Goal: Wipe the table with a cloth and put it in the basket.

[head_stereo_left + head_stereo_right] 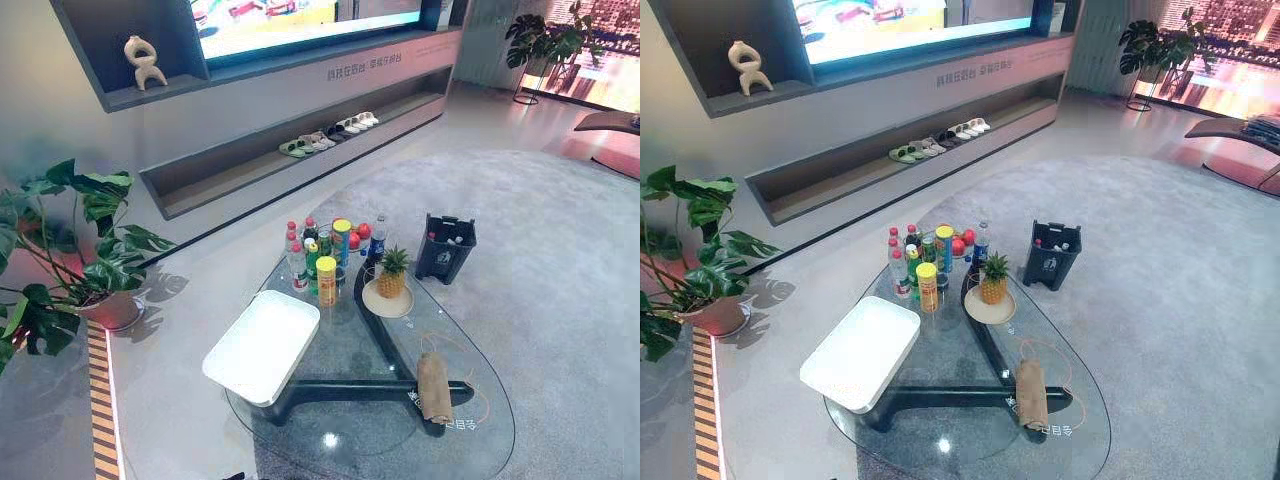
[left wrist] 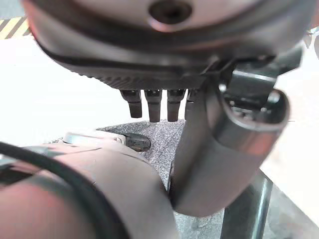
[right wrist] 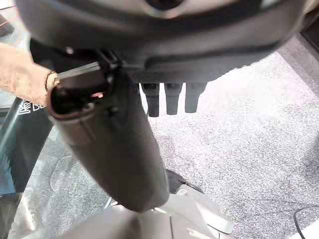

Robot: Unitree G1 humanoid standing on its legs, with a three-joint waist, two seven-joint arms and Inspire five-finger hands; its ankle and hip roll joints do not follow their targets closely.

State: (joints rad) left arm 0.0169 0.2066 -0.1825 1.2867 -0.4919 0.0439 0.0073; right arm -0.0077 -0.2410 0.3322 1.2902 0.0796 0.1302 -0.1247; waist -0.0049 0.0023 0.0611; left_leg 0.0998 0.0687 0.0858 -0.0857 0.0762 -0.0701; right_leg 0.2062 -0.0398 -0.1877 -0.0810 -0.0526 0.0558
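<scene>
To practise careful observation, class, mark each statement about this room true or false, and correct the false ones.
1. The brown cloth lies on the glass table. True.
2. The cloth is already in the basket. False: the basket stands on the carpet beyond the table, and the cloth is on the glass.
3. A pineapple stands on a plate. True.
4. The bottles stand in the white tray. False: the bottles stand on the glass beside the white tray.
5. One hand grips the cloth. False: the left hand and the right hand have straight fingers and hold nothing.
</scene>
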